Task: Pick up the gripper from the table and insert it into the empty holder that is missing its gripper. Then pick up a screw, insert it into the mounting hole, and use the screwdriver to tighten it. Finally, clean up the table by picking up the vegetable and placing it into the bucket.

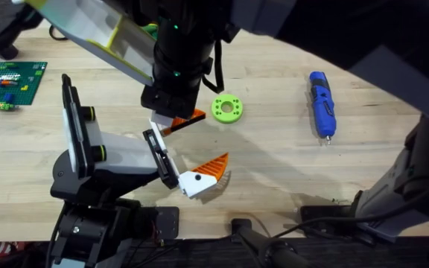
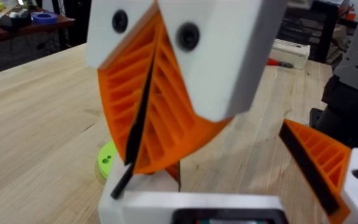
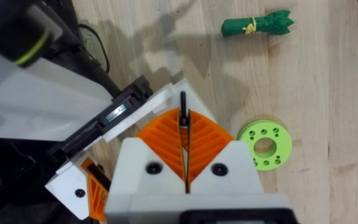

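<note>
Wooden table [image 1: 274,171], open room at right, right hand [image 3: 184,121] clenched on screw [image 1: 192,117] beside holder [image 1: 155,145], left hand [image 2: 191,205] grip unclear.

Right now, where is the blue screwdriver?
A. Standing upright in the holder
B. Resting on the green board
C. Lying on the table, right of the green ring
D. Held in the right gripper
C: the screwdriver lies flat on the table, untouched, right of the green ring.

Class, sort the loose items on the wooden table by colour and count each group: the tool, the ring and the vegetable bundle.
Blue: 1, the screwdriver
Light green: 1, the ring
Dark green: 1, the vegetable bundle
Total: 3
</note>
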Robot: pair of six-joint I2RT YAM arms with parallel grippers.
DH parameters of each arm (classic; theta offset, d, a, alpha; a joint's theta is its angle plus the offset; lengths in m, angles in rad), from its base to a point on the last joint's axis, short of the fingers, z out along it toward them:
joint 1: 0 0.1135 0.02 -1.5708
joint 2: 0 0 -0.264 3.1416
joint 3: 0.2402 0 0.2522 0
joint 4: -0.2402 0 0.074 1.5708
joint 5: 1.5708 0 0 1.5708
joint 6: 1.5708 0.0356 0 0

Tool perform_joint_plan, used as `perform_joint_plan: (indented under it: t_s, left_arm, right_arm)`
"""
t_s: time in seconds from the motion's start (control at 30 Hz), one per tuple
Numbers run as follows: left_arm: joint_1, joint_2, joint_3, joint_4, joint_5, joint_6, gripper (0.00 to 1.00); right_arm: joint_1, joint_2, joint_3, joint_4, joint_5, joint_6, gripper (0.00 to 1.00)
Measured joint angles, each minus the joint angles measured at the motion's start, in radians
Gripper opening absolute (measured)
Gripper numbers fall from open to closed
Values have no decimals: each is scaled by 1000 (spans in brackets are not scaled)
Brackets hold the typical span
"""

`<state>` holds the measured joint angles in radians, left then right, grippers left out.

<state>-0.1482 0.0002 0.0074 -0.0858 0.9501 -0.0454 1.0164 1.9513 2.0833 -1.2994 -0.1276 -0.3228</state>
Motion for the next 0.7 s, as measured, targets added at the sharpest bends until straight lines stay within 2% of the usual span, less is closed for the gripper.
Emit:
perform_joint_plan:
  t_s: [0.43, 0.7]
  left_arm:
    - [0, 0, 0, 0, 0, -1, 986]
    - [0, 0, 0, 0, 0, -1, 986]
  right_arm:
    - [-10, 1, 2, -9, 0, 1, 4]
    - [-19, -6, 63, -109, 6, 1, 4]
